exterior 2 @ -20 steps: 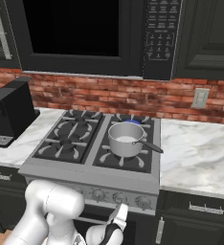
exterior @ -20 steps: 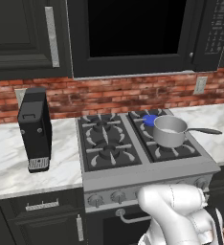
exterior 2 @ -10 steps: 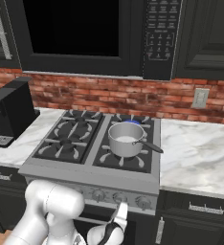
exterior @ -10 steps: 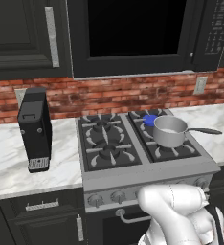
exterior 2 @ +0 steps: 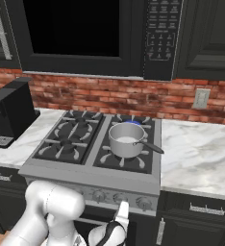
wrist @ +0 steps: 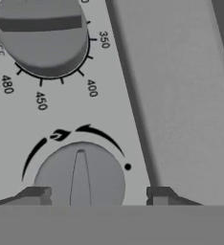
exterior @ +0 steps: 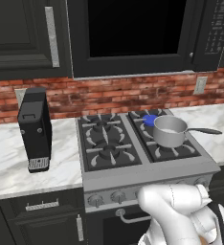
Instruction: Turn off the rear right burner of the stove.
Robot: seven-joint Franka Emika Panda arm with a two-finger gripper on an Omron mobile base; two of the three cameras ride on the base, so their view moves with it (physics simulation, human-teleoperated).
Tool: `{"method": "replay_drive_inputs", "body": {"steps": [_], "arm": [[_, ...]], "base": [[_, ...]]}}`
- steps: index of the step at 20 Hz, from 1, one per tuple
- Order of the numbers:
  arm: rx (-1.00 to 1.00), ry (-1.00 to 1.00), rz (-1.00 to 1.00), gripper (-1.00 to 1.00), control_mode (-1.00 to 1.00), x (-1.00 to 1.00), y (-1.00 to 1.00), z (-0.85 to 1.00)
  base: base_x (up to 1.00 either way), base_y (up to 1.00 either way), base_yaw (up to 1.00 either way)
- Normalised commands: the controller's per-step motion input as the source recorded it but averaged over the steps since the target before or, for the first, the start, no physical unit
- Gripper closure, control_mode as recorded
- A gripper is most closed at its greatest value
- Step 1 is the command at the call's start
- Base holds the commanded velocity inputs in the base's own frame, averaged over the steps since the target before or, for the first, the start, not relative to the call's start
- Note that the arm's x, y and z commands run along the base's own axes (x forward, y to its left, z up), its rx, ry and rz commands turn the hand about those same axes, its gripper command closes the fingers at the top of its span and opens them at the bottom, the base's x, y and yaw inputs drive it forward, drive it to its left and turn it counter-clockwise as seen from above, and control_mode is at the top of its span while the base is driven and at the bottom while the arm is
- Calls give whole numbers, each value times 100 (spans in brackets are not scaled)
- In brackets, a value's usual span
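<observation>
Closing on the control panel of the stove (exterior: 147, 179), the robot's pincer (wrist: 98, 193) stands wide open and holds nothing, its two dark fingertips (wrist: 35, 193) flanking a round silver knob (wrist: 80, 174) seen close in the hand view. The knob's pointer ridge runs along the view's vertical, beneath a curved arrow mark and beside a small dot. A larger dial (wrist: 41, 36), ringed with temperature numbers and an OFF mark, sits above it in that view. From the right base view the pincer (exterior 2: 121, 212) hangs just below the row of knobs, toward the right end of the stove front. The rear right burner (exterior: 150, 119), marked by a blue flame patch, sits at the far right of the cooktop, with a steel saucepan (exterior: 169, 131) on the near right burner just in front of it. A black coffee machine (exterior: 35, 128) stands on the marble tabletop (exterior: 18, 167) to the left. The step in hand appears to be the approach to the knob; the next move would call for easing forward, closing the fingers on it and turning it to off. Against the frames from a second ago, the base views look unchanged, with the arm in much the same pose and the flame lit.
</observation>
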Motion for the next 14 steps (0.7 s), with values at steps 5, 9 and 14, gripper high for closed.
{"method": "replay_drive_inputs", "body": {"steps": [5, 9, 14], "arm": [[-11, 0, 0, -100, -100, 7, 28, 14], [-12, 0, 0, -100, -100, 4, 35, 13], [-10, 0, 0, -100, -100, 15, 25, 15]], "base": [[0, 0, 0], [0, 0, 0], [0, 0, 0]]}}
